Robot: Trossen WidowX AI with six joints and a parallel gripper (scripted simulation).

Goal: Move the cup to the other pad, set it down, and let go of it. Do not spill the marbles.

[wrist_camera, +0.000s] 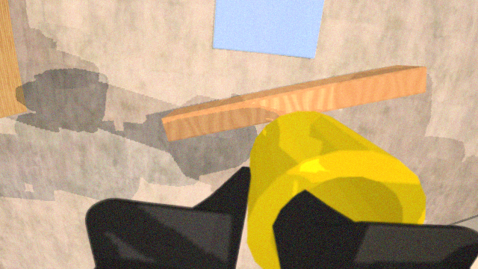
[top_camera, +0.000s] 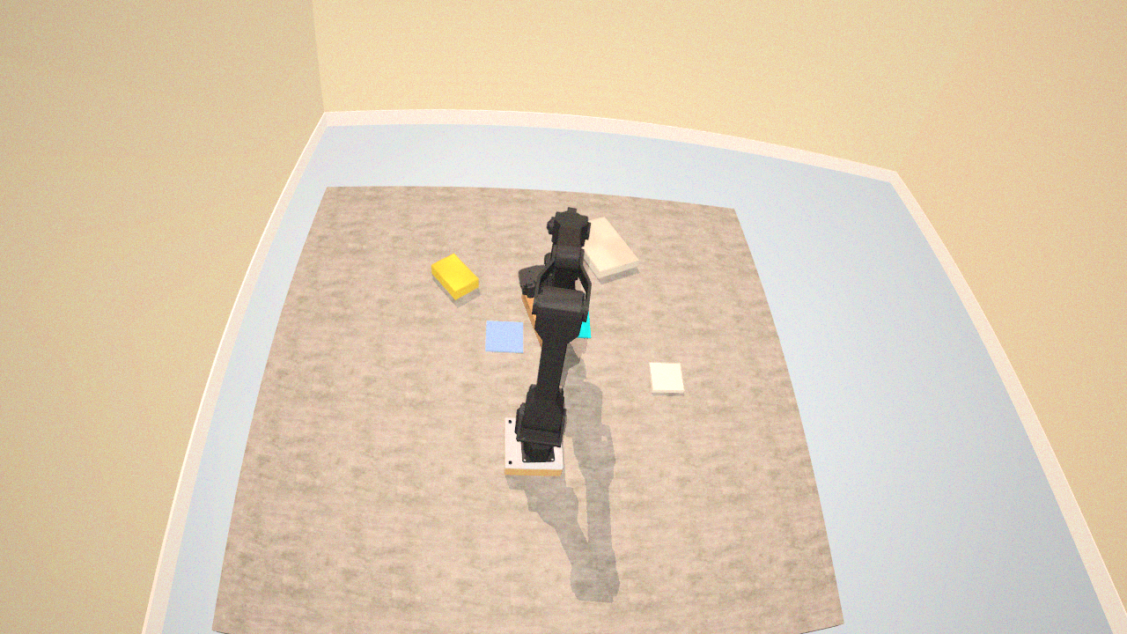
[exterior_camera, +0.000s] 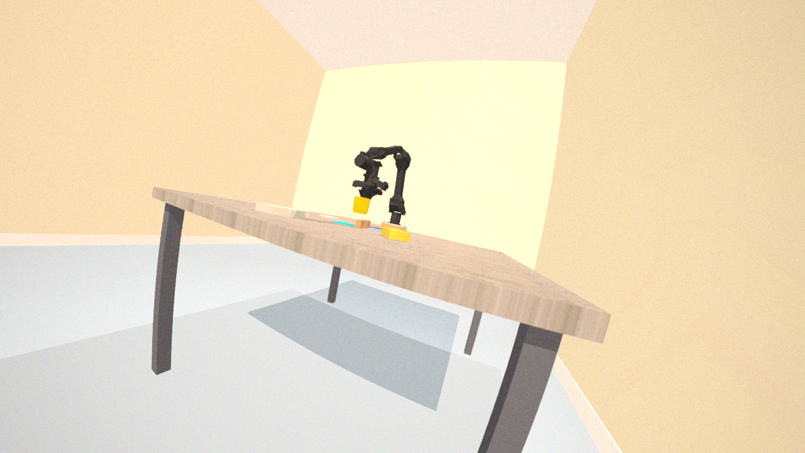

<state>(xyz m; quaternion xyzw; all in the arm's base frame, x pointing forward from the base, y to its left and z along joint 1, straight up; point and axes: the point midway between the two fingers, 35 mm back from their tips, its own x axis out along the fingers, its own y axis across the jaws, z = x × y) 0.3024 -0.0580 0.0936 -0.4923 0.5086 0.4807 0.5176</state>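
The yellow cup [exterior_camera: 361, 204] [wrist_camera: 291, 138] hangs in the air, roughly upright. My gripper [exterior_camera: 365, 194] [wrist_camera: 258, 175] is shut on its wall, one finger inside and one outside. In the wrist view the cup overlaps the near side of a wooden bar. The blue pad [top_camera: 504, 336] [wrist_camera: 267, 28] lies beyond that bar with nothing on it. The cyan pad [top_camera: 585, 326] [exterior_camera: 342, 223] shows partly beside the arm in the top view, on the bar's other side. The marbles are not visible; the cup's bottom inside is hidden.
The low orange wooden bar [top_camera: 532, 317] [exterior_camera: 362, 223] [wrist_camera: 336, 90] stands between the two pads. A yellow block [top_camera: 454, 275] [exterior_camera: 395, 233] lies at the back left in the top view, a beige slab [top_camera: 610, 246] [exterior_camera: 275, 210] at the back right, and a white tile [top_camera: 666, 377] at the right.
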